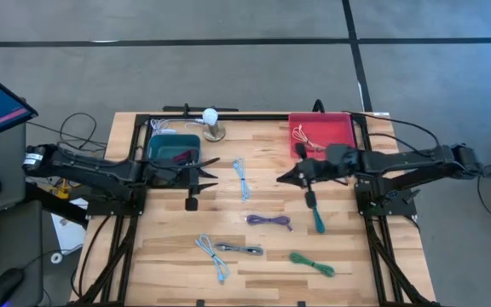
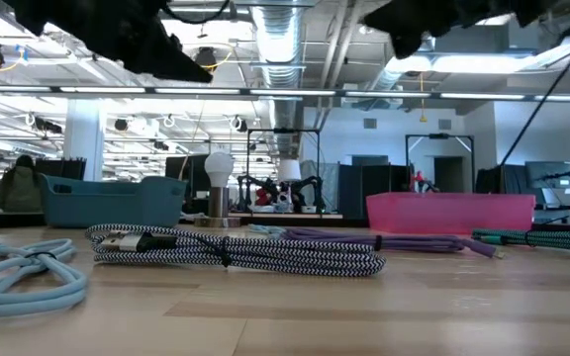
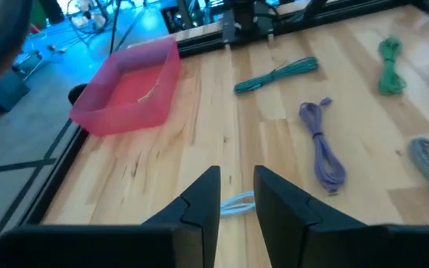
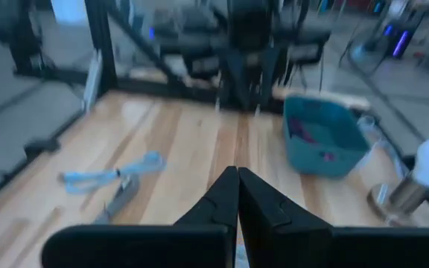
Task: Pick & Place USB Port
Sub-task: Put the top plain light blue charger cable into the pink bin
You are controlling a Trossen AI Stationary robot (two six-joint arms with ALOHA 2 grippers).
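Observation:
Several coiled USB cables lie flat on the wooden table: a light-blue one (image 1: 241, 177) between the two grippers, a purple one (image 1: 268, 222), a teal one (image 1: 318, 217), a green one (image 1: 312, 264), a second light-blue one (image 1: 213, 254) and a black-and-white braided one (image 1: 239, 249). My left gripper (image 1: 210, 170) is open and hovers left of the middle light-blue cable (image 3: 237, 202), pointing at it. My right gripper (image 1: 284, 177) is shut and hovers right of that cable, holding nothing. A teal bin (image 1: 175, 149) and a pink bin (image 1: 322, 135) stand at the far edge.
A lamp with a white bulb (image 1: 212, 124) stands between the bins at the far edge. The pink bin (image 3: 129, 85) has a thin cable inside, and the teal bin (image 4: 322, 138) holds dark items. A black frame rail (image 1: 228, 117) borders the table. Bare wood lies along the near edge.

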